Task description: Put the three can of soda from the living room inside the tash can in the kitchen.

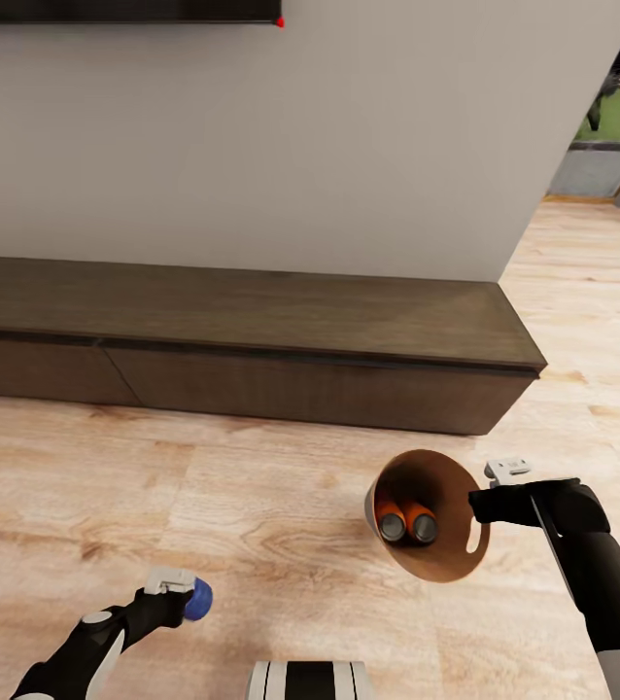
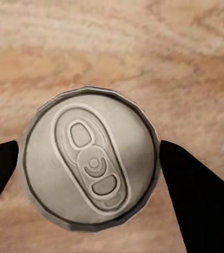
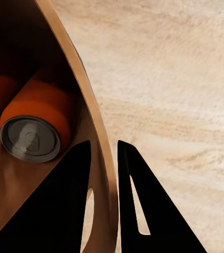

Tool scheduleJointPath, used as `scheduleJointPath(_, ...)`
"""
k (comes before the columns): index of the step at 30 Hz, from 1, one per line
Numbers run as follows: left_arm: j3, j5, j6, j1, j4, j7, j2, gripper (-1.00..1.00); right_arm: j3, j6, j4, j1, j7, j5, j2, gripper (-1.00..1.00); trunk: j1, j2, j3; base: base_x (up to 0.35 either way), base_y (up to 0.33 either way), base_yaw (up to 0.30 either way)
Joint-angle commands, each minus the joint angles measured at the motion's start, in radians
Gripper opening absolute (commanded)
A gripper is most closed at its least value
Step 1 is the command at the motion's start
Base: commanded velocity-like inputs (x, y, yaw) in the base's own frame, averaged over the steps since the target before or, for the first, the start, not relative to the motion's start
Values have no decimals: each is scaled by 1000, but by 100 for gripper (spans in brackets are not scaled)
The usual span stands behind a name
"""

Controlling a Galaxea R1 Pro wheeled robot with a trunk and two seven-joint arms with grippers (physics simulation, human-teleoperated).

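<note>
Gripping the blue can [image 1: 198,599], the left gripper [image 1: 176,595] is well apart from the right gripper [image 1: 480,506] pinching the trash can [image 1: 446,559] rim.

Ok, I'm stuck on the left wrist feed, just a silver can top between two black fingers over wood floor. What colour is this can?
Observer: Blue. In the head view the blue can sits in the left gripper, held above the floor.
Operator: Where's the bin?
Observer: The trash can is tilted, with its mouth toward the camera. The right gripper pinches its rim, one finger inside the wall and one outside.
Operator: Anything inside it yet?
Observer: Two orange cans lie side by side at the bottom, silvery tops facing out.
Operator: What room are we in?
Observer: A long, low dark-wood cabinet runs along a white wall ahead.
</note>
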Motion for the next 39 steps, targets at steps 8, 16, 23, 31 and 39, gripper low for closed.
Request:
scheduleJointPath(8, 0, -5, -1, 0, 0, 2, -1, -100, 0, 5, 0, 0, 2, -17, 12, -100, -4, 2, 31, 0, 0, 0)
scheduleJointPath(16, -1, -5, -1, 0, 0, 2, -1, -100, 1, 5, 0, 0, -2, -17, 15, -100, -7, 4, 62, 0, 0, 0)
scheduleJointPath(23, -2, -5, 0, 0, 0, -1, -1, -100, 2, 5, 0, 0, -2, -18, 15, -100, -10, 5, 89, 0, 0, 0)
scheduleJointPath(31, -2, 4, 40, 0, -2, -6, 1, -100, 3, 5, 8, 0, -2, -18, 30, -100, -14, 7, 120, 0, 0, 0)
scheduleJointPath(39, -2, 4, 47, 0, -8, -7, 2, -100, 5, 5, 11, 0, -2, -18, 36, -100, -18, 9, 151, 0, 0, 0)
